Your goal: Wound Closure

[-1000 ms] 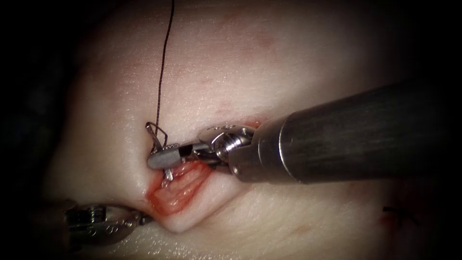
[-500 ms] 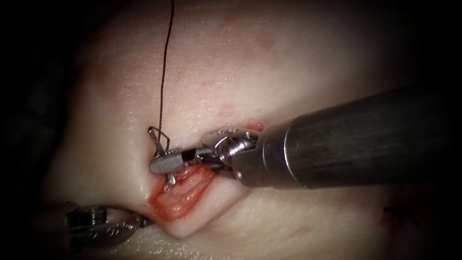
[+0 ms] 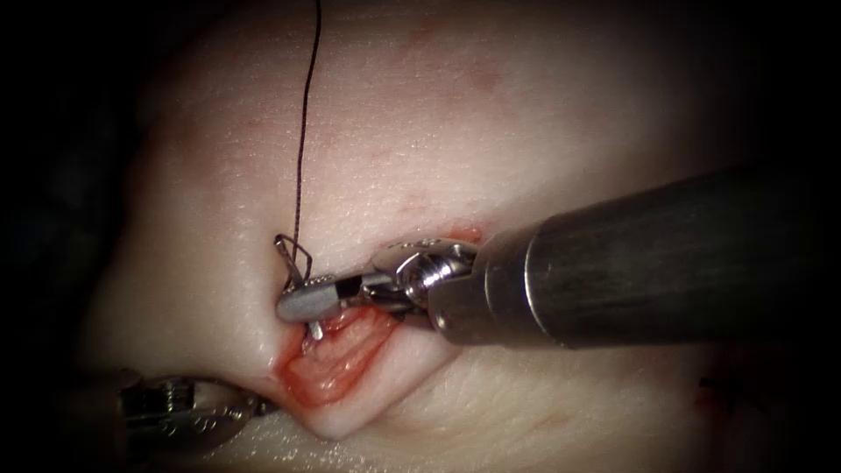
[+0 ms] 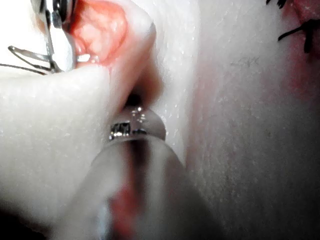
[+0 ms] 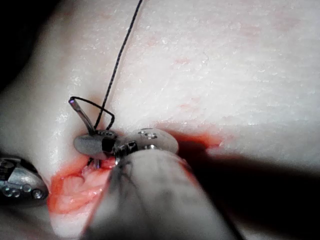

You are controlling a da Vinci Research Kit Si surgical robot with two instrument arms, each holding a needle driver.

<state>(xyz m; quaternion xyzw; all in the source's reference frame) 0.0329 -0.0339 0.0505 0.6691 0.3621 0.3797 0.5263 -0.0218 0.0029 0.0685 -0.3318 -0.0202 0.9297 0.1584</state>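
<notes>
Tissue (image 3: 543, 105) pale around cut (image 3: 337, 363); right tool (image 3: 307, 300) clamped on needle (image 3: 293, 263) near swaged end (drifted slightly rightward); left tool (image 3: 188, 407) beside cut, grip unclear; thread (image 3: 305, 131) taut.

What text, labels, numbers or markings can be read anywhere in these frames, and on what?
None can be read.
Right tool, shut on the needle near its thread end at the cut's upper end: bare metal, no lettering.
Left tool, at the tissue's lower left edge: small round marks, no legible characters.
Thread: unmarked.
</notes>
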